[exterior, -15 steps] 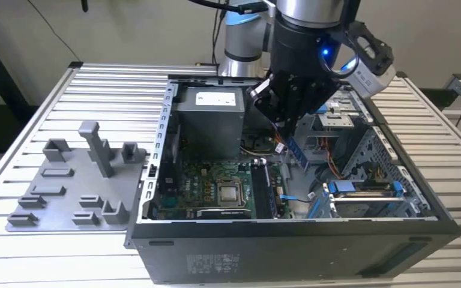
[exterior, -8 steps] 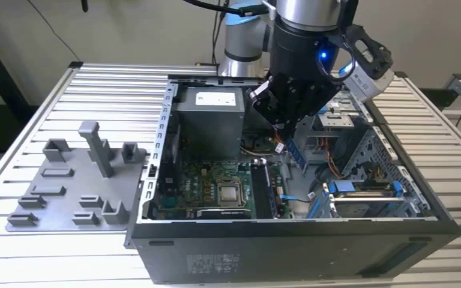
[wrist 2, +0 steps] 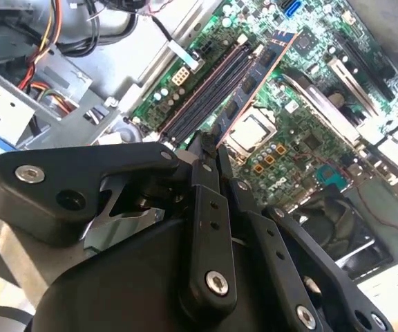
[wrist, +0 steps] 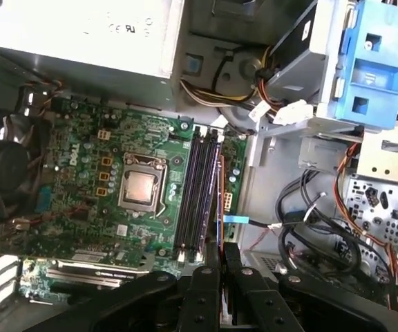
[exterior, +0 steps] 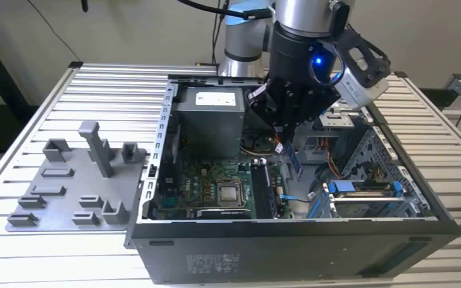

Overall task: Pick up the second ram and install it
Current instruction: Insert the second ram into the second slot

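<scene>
End effector [wrist 2: 209, 146] closed on the ram [wrist 2: 258, 72], pinched at one end, board edge-on betw. the fingers. Ram is in the air inside the open PC case [exterior: 295, 246], over the mobo [wrist: 81, 173], long axis parallel to the slot bank [wrist: 195, 194]. In the first wrist view its copper edge [wrist: 221, 200] lies just beside the slots on the side away from the CPU socket [wrist: 140, 188]; in the second wrist view it reads nearer the socket, so it hangs above the board, not seated. Can't tell which slot it lines up w/. Handling, judged: light, thin, stiff but fragile; chips and contact edge shouldn't take load. Best hold is the flat faces near the top edge, contacts left free. An end grip leaves a long overhang, so tilt is prob. the risk. Grey fixture [exterior: 78, 192] sits on the tabletop [exterior: 22, 120] at the exterior view's left of the case.
</scene>
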